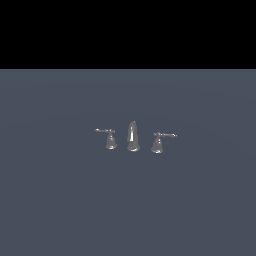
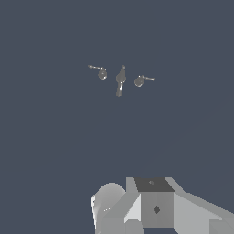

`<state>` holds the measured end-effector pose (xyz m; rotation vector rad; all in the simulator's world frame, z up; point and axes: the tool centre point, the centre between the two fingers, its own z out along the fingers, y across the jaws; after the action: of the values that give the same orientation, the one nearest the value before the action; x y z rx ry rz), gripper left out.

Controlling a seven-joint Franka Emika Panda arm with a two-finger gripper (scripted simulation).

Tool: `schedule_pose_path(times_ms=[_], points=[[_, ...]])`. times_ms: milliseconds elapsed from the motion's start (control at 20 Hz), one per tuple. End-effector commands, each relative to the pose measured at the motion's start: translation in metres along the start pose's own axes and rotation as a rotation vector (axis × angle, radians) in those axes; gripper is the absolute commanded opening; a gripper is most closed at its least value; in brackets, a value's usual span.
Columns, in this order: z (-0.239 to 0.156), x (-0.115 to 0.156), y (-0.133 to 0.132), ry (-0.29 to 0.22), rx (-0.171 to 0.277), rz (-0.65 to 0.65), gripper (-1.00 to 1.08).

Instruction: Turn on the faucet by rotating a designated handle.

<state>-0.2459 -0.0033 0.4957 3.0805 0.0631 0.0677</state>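
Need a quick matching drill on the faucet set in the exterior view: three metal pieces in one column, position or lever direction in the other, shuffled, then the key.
Things:
1. Tall tapered grey metal spout
2. Grey bell-based handle, the designated one
3. Grey bell-based twin handle

Descriptions:
A. Lever bar points to the exterior view's right
B. Stands in the middle, no lever bar
C. Lever bar points to the exterior view's left

Pairs: 1-B, 2-C, 3-A

All three stand apart on the flat blue-grey surface; nothing touches them.
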Motion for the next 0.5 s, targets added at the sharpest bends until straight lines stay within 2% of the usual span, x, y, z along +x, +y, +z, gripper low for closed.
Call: schedule_pose_path(times_ms=[0,450], points=[[0.0,0.0,0.0,0.0,0.0,0.0,-1.0],[0.01,0.003,-0.008,-0.002,0.0,0.043,-1.0]])
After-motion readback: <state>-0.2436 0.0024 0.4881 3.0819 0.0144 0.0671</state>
